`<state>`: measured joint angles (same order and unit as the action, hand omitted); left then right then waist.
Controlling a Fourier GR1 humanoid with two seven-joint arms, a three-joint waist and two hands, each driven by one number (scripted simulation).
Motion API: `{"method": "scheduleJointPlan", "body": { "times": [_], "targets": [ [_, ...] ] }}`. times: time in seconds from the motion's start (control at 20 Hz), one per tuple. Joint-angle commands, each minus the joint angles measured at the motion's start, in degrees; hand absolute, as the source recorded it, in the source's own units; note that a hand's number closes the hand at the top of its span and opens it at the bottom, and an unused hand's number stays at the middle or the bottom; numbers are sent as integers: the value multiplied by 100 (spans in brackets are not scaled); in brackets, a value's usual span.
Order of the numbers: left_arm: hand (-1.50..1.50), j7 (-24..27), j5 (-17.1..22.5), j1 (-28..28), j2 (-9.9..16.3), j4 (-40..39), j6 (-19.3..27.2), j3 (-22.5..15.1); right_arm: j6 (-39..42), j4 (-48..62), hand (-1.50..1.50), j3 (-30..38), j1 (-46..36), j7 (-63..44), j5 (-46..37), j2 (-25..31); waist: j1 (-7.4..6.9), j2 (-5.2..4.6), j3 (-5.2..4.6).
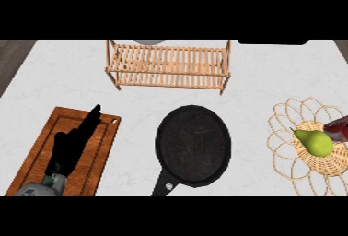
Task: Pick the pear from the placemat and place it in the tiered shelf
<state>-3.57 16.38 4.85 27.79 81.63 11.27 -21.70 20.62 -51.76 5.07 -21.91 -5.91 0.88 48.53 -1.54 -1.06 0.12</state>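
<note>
Green pear [314,142] was left untouched on the woven placemat [285,138], left hand [71,143] held spread over the cutting board [41,152], so pickup was probably next.

1. A white marbled counter [136,99] seen from steeply above.
2. At the far side stands a wooden slatted tiered shelf [168,65].
3. At the left lies a brown cutting board [41,154]; the left hand [69,145] hangs over it, black fingers straight and pointing away.
4. In the middle lies a black pan [193,145], its handle toward the near edge.
5. At the right lies a woven, looped placemat [299,143] with a green pear [314,142] on it.
6. A red object [338,127] shows at the right edge, just beside the pear.
</note>
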Motion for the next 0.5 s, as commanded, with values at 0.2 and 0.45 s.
{"method": "scheduleJointPlan", "body": {
  "times": [0.2,0.45],
  "targets": [
    [0,128,-287,227,-386,-433,-13,-76,1806,1139,-150,-255,-1129,633,49,-43,1,54,-5],
    [0,506,-234,-186,-233,-473,-235,67,2847,806,-150,-769,-1514,-425,-75,37,37,98,-22]
  ]
}}
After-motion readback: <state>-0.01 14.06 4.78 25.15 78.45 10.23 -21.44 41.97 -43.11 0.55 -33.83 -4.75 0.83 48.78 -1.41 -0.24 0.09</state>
